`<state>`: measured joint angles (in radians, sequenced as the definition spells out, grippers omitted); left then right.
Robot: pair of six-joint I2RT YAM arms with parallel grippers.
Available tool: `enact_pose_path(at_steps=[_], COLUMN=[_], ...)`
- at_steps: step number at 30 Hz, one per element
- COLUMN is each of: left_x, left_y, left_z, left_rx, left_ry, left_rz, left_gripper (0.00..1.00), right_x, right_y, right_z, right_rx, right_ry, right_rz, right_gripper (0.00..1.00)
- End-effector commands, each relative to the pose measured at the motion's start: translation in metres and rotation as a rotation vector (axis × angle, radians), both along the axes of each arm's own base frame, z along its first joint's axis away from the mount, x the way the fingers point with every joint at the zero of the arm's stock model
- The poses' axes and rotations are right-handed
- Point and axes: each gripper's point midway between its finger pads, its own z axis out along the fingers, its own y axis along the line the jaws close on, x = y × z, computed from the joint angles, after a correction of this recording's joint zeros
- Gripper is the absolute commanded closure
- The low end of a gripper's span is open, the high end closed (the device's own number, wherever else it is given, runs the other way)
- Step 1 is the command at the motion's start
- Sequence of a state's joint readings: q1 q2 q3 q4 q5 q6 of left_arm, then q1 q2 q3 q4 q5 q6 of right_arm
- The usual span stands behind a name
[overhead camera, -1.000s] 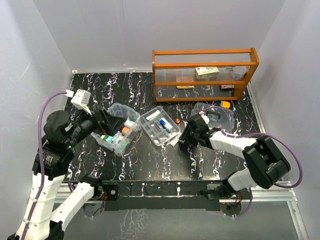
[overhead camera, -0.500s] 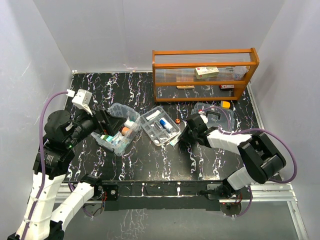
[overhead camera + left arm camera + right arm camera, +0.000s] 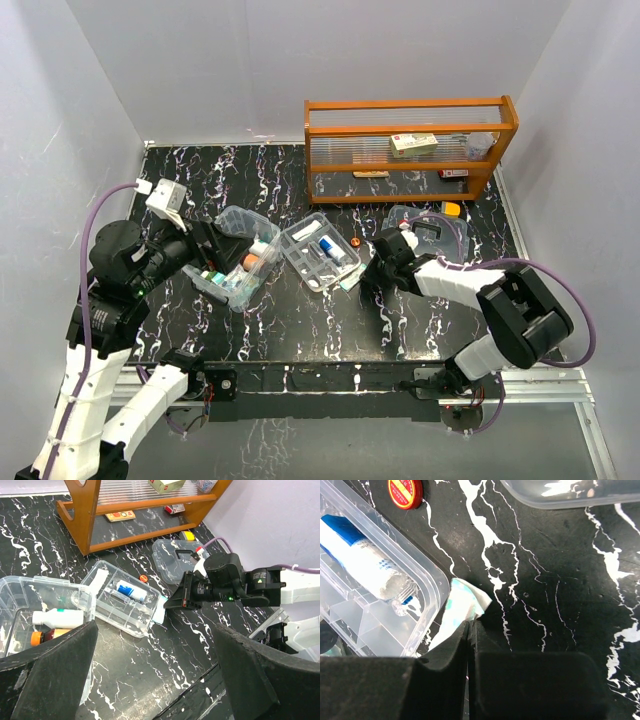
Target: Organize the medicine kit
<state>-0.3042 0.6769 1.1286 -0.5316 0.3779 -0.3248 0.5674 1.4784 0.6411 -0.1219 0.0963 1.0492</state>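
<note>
From above, the black marbled worktop (image 3: 290, 330) carries the clear box (image 3: 232, 262) of the medicine kit left of centre, with bottles inside. Its divided insert tray (image 3: 318, 252) lies just right of the box, and the lid (image 3: 428, 228) with the dark handle sits further right. The orange rack (image 3: 410, 145) stands at upper right. A small red disc (image 3: 356, 241) lies between tray and lid. The left claw (image 3: 220, 250) hangs at the box's upper left side. The right claw (image 3: 366, 278) is low at the tray's lower right corner, beside a pale teal packet (image 3: 350, 284).

In the left wrist view, the left claw's fingers (image 3: 55, 670) fill both lower corners, spread wide with nothing between them. The box (image 3: 30, 615) is at left, with the tray (image 3: 125, 602) in the centre.

The right wrist view shows the right claw (image 3: 469, 626) pressed together at the bottom centre. Its tips meet the right edge of the packet (image 3: 462, 602), which lies against the tray wall (image 3: 427, 587). I cannot tell whether the packet's edge is caught. A blue and white tube (image 3: 367, 565) rests in the tray.
</note>
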Motion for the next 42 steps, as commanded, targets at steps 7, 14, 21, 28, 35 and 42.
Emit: enact_pose_path(at_steps=[7,14,21,28,35,42], left_x=[-0.004,-0.004,-0.004,-0.004,-0.006,-0.009], left_y=[-0.005,-0.006,-0.005,-0.002,0.002,0.004], left_z=[-0.002,-0.003,-0.004,-0.003,-0.001,-0.002], left_rx=[0.003,0.001,-0.002,-0.005,0.005,0.024], left_ry=[-0.012,-0.014,-0.009,-0.006,-0.015,-0.034], left_rz=[-0.043,-0.052,-0.045,-0.022,-0.004,-0.004], left_gripper=[0.01,0.01,0.01,0.01,0.01,0.01], right_x=[-0.001,-0.005,0.003,0.029,0.066,0.099], right_y=[-0.010,-0.015,0.003,0.034,0.068,0.107], right_z=[0.038,0.058,0.085,0.112,0.125,0.126], right_rx=[0.028,0.054,0.158,0.262,0.303,0.286], right_ry=[-0.110,-0.171,-0.236,-0.269,-0.280,-0.313], right_rz=[-0.017,-0.026,0.009,0.026,0.024,0.026], right_gripper=[1.00,1.00,1.00,1.00,1.00,1.00])
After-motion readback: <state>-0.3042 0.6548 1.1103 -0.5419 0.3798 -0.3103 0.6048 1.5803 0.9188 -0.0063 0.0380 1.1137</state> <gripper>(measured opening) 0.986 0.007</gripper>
